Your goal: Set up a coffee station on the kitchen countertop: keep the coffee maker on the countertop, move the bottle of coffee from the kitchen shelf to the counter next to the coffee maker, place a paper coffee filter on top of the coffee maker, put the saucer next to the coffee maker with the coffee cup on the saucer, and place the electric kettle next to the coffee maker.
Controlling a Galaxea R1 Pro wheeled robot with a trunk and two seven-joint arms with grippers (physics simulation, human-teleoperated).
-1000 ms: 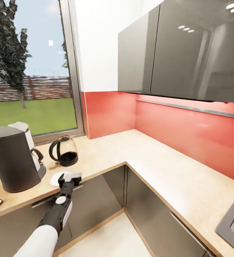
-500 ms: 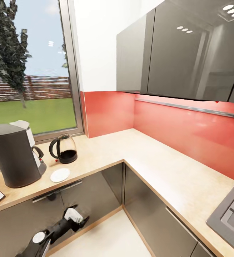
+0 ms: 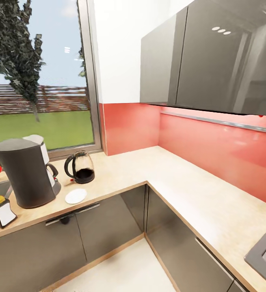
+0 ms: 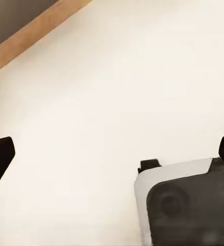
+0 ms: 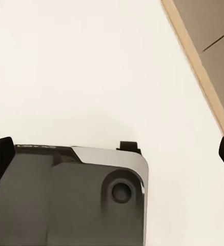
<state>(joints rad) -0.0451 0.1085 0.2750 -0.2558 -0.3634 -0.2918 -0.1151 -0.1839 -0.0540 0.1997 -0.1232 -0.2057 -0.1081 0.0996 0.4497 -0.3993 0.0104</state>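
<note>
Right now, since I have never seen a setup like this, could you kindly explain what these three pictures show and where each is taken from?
This is a simulated kitchen seen by a wheeled robot with two arms. The large picture comes from its head camera. On the countertop stand a dark coffee maker, a glass kettle and a small white saucer, all close together near the window. The saucer is bare, with no cup on it.

The other two pictures come from cameras on each wrist, looking down along the fingers at the pale floor and part of the robot's own base. The left gripper and right gripper both show dark fingertips at the picture edges, spread wide apart, with nothing held between them.
</note>
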